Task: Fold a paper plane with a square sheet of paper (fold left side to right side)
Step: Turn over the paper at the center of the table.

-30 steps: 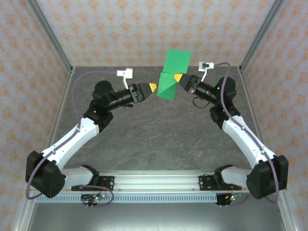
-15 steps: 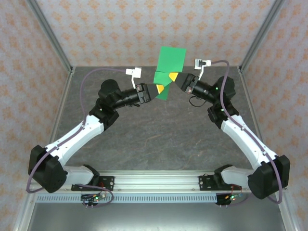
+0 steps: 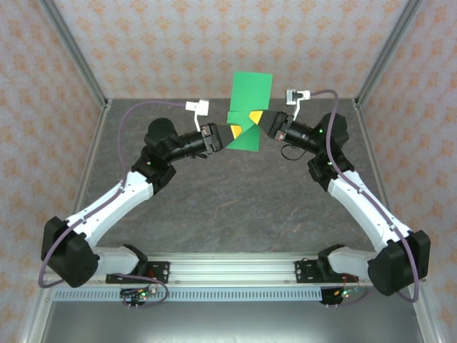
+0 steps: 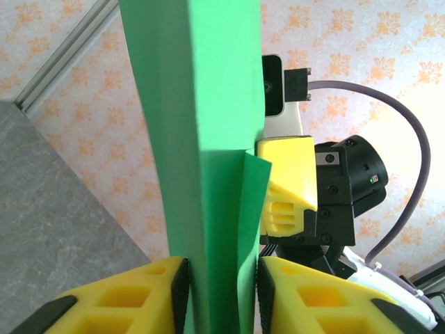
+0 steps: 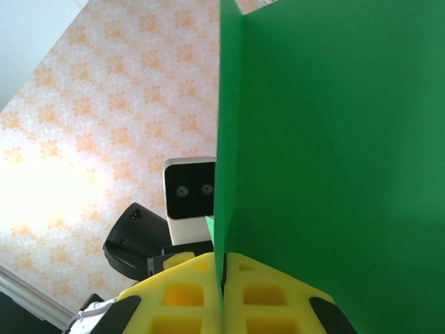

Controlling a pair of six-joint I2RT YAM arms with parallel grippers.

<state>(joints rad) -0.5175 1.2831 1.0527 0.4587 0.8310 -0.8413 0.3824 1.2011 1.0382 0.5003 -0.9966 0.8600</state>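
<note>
Here, the right claw (image 5: 222, 292) pinches smooth, creased green paper (image 5: 334, 139).

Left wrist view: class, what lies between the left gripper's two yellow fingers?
The square sheet of paper, bright green and partly folded, stands upright in the gap between the fingers of the left gripper. The left wrist view shows this.

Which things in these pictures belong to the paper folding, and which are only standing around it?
Belonging to the job:
- green sheet of paper, held up above the table
- right gripper, shut on the sheet
- left gripper, its fingers on both sides of the sheet

Only around it:
- grey table
- patterned walls
- metal rail at the arm bases
</note>
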